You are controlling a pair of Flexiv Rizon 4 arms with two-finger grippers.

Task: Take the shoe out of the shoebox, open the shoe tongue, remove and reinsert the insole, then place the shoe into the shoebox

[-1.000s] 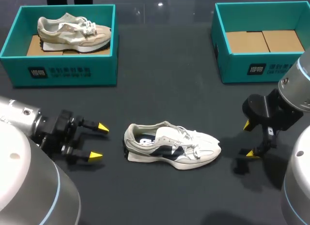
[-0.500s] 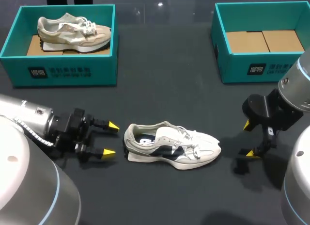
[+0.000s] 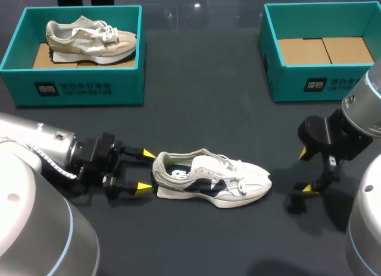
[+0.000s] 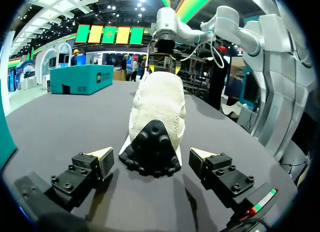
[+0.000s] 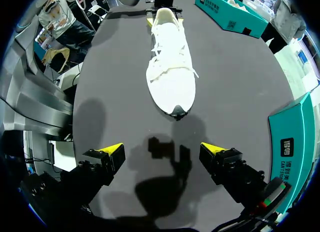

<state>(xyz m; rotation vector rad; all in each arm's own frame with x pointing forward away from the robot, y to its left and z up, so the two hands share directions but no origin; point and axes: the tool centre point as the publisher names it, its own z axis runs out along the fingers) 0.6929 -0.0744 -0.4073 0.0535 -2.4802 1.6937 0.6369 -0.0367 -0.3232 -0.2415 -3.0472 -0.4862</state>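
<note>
**White shoe (image 3: 211,182) out on the table, heel at the open left gripper**

Lies on its sole near the front edge of the table (image 3: 196,115), roughly midway between the left and right edges. Points its toe at the right edge and its heel at the left. Shows a dark panel along its side, loose white laces, and a black studded tread at the heel.

Meets the left gripper (image 3: 146,169) at the heel end, with the yellow tips spread wide, one at either side of the heel's rear. Seen from the left wrist, leaves a gap at both tips, so held by neither; nothing in the grip.

Sits well apart from the right gripper (image 3: 306,170), off beyond the toe toward the right edge. Equally wide open there, tips well above the table, holding nothing.

Farther back, at the rear right corner: an empty teal shoebox (image 3: 309,85), brown cardboard on its floor. At the rear left corner: a second teal shoebox (image 3: 83,88), with a beige shoe (image 3: 89,39) lying inside.
</note>
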